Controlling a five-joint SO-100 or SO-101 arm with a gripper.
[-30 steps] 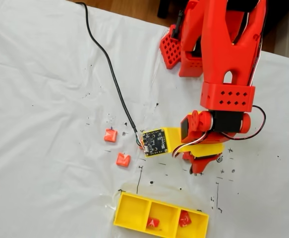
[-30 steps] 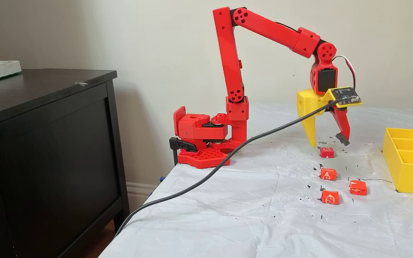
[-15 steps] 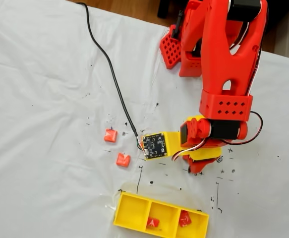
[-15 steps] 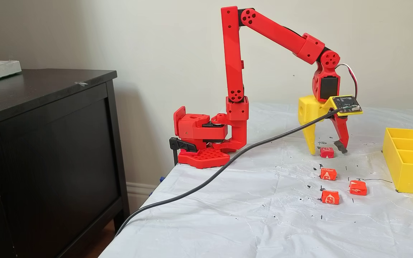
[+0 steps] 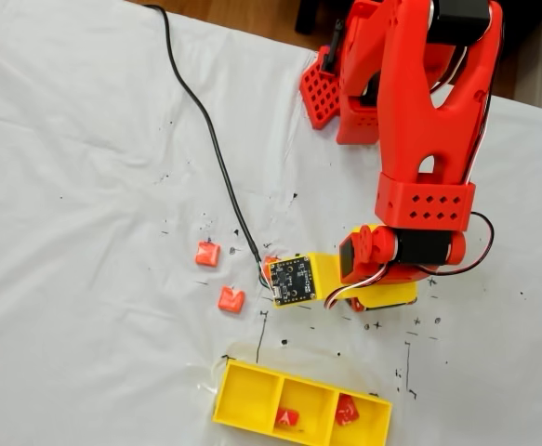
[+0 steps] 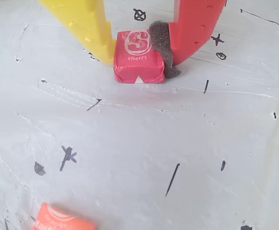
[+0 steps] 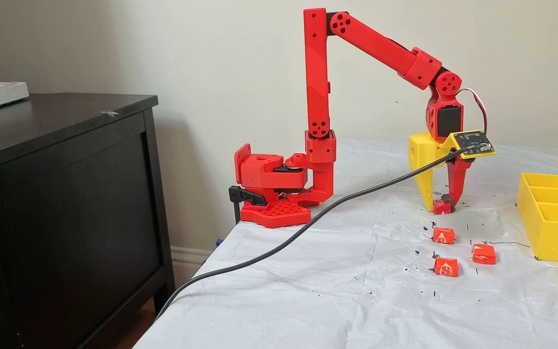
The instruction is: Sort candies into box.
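A red cherry candy rests on the white sheet, pinched between my yellow finger and my red finger's grey pad. My gripper is shut on it; a fixed view has the gripper down at the table around that candy. Three more candies lie loose nearer the camera. The yellow box stands to the right. From above, the box holds two candies in its middle and right compartments.
A black cable runs across the sheet to the small circuit board on my wrist. The red arm base is clamped at the table's left edge. A dark cabinet stands left of the table.
The gripper dropped down to the table and its fingers closed in from open onto the cherry candy. The other candies and the box stayed put.
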